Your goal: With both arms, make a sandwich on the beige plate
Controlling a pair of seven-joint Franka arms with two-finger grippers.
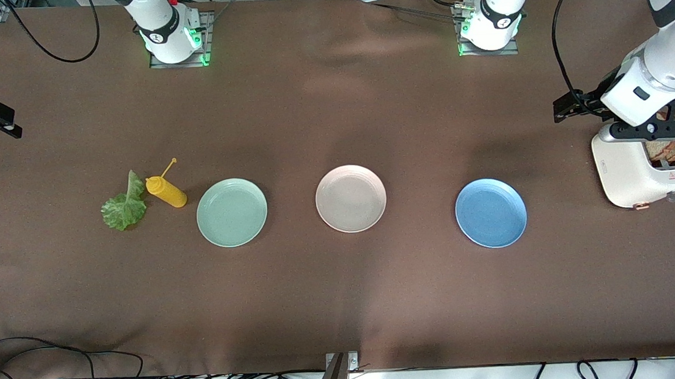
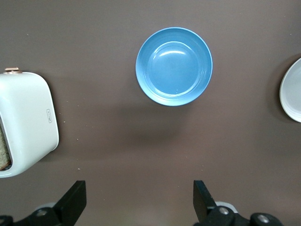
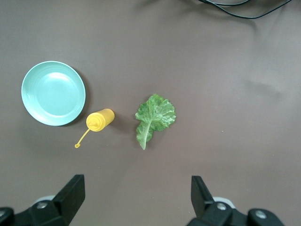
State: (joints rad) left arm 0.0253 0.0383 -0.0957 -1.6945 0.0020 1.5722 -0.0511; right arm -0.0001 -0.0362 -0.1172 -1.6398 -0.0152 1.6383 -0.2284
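The beige plate [image 1: 350,198] lies bare in the middle of the table, between a mint green plate and a blue one; its rim [image 2: 292,92] shows at the edge of the left wrist view. No sandwich is in view. Brown toast [image 1: 670,147] sticks out of a white toaster [image 1: 635,174] at the left arm's end. A crinkly lettuce leaf [image 1: 124,203] [image 3: 154,117] lies at the right arm's end. My left gripper [image 2: 139,186] hangs open and empty, high beside the toaster [image 2: 26,122]. My right gripper [image 3: 138,181] hangs open and empty above bare cloth near the lettuce.
A yellow squeeze bottle [image 1: 166,191] lies on its side between the lettuce and the mint green plate [image 1: 231,212]. The blue plate [image 1: 491,213] sits between the beige plate and the toaster. Cables run along the table edge nearest the front camera.
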